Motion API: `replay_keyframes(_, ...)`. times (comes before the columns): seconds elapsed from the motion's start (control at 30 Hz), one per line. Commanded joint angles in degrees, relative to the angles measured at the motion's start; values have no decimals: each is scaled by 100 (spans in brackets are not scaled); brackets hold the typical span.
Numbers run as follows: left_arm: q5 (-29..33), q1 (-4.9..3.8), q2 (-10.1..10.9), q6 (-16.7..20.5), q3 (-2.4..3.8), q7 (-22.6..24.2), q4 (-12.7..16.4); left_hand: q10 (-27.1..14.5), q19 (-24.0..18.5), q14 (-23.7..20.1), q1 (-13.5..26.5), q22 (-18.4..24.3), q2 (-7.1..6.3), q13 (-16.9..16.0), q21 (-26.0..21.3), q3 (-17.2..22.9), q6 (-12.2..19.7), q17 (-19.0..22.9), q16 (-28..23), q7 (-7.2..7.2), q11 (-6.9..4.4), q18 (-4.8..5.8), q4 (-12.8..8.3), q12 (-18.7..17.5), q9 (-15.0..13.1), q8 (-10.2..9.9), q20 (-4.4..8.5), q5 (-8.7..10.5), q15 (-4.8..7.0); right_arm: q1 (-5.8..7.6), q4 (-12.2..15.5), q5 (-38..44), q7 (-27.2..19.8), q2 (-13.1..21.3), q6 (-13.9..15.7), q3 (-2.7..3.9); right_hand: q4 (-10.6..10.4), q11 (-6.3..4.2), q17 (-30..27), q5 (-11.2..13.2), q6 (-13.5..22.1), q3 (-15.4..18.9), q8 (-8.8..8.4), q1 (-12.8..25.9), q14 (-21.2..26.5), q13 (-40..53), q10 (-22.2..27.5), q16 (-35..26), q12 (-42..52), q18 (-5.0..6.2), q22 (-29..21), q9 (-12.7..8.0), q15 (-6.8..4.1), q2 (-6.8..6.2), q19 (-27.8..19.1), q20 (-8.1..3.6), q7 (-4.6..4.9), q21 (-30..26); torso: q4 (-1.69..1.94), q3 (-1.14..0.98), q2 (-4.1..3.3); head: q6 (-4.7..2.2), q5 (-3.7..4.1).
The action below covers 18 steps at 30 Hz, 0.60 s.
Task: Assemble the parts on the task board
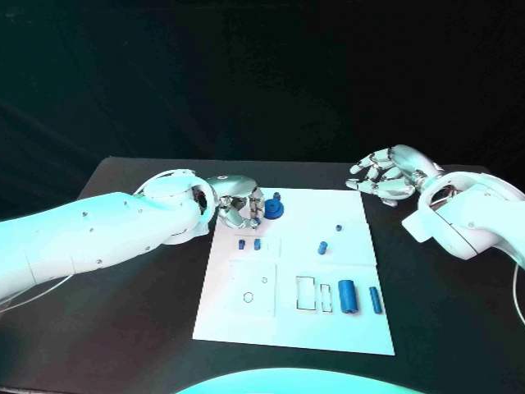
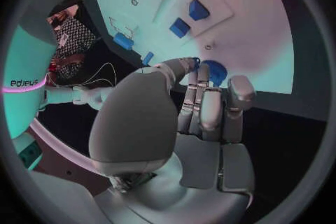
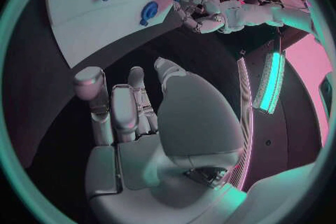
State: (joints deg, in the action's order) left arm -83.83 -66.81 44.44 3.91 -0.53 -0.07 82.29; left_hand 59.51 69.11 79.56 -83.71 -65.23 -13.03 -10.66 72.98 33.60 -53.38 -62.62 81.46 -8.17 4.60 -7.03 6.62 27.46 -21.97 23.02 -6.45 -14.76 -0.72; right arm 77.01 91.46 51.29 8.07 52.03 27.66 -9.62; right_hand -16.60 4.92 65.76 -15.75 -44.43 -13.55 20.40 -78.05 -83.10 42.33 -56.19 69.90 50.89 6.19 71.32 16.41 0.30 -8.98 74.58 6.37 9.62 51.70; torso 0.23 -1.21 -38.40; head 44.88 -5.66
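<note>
The left hand (image 1: pixel 232 202) is working at the far left corner of the task board (image 1: pixel 289 332), its fingers curling down toward a round blue part with a short stem (image 1: pixel 273 208) that is standing near the board's far edge. In the left wrist view the fingertips (image 2: pixel 198 70) are touching or just beside that part (image 2: pixel 215 73), but whether they are actually pinching it I cannot tell, since the fingers are covering the contact. The part is lying just beyond the fingertips, toward the board's middle, with its stem pointing toward the board's far edge. The right hand (image 1: pixel 389 175) is hovering off the board's far right corner, fingers loosely curled and spread, holding nothing; it is well apart from the part, so the left hand is plainly the nearer one. Toward the board's near edge, a blue cylinder (image 1: pixel 348 295) and a thinner blue pin (image 1: pixel 375 300) are lying beside two outlined slots (image 1: pixel 313 295), long axes running from near edge to far.
</note>
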Motion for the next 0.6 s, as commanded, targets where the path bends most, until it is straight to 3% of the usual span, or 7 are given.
replay_keyframes(0.03,133,-3,-9,-350,6,-58,-42,37,4,25,52,8,10,6,24,5,-41,5,22,-11,-9,63,-16,-35,-3,-34,-7,-15,5,-3,6,16,-36,-5,-55,1,10,-20,-9,-35,-12,-33,28,14,21,-5,30,-37,-28,90,-8,-5,-7,-45,-1,-14,6,0,2,4,-8,5,-9)
replay_keyframes(0.6,100,3,-135,-585,2,-88,-301,48,-18,11,63,30,3,8,7,7,-42,36,12,-10,-10,57,-22,-61,-3,-49,-8,-8,5,-3,-13,23,-68,-15,-2,1,9,-21,-32,-34,-11,-39,34,25,25,-24,27,-64,-37,97,-31,-6,-8,-54,-10,-15,4,-45,-12,5,-7,40,-37)
